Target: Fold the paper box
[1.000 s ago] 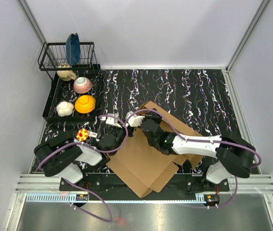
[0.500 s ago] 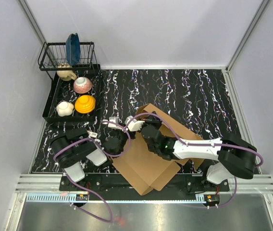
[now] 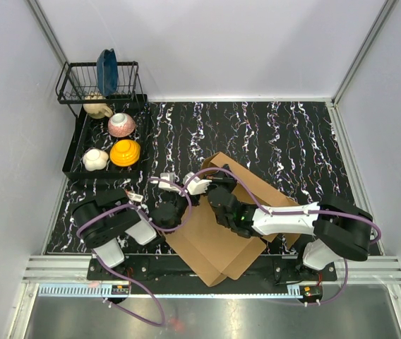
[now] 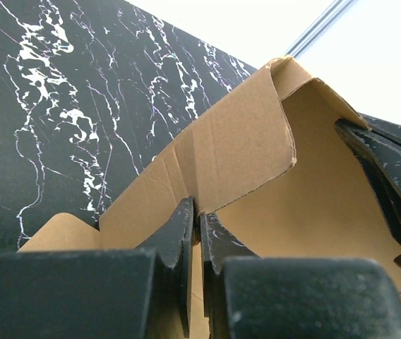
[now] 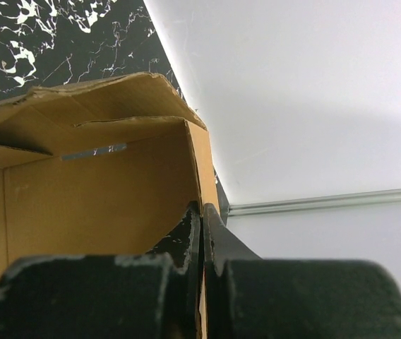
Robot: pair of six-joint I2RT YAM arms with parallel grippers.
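The paper box (image 3: 211, 244) is a large brown cardboard sheet with raised flaps, lying on the black marbled table at the near middle. My left gripper (image 3: 184, 203) is shut on the box's left side flap. The left wrist view shows the fingertips (image 4: 199, 220) pinching the cardboard (image 4: 243, 141). My right gripper (image 3: 218, 189) is shut on an upright wall of the box near its far corner. The right wrist view shows the fingers (image 5: 202, 215) clamped on that wall's edge (image 5: 199, 152), with the box's inside (image 5: 87, 198) on the left.
A black tray (image 3: 73, 164) at the far left holds a pink bowl (image 3: 121, 125), an orange bowl (image 3: 125, 152), a white bowl (image 3: 95, 159) and a beige cup (image 3: 98, 108). A wire rack (image 3: 96, 76) behind it holds a blue plate (image 3: 106, 69). White walls enclose the table.
The left arm has swung right toward the box. The box has shifted slightly, and its near corner has pulled in. Both grippers kept hold of the cardboard.
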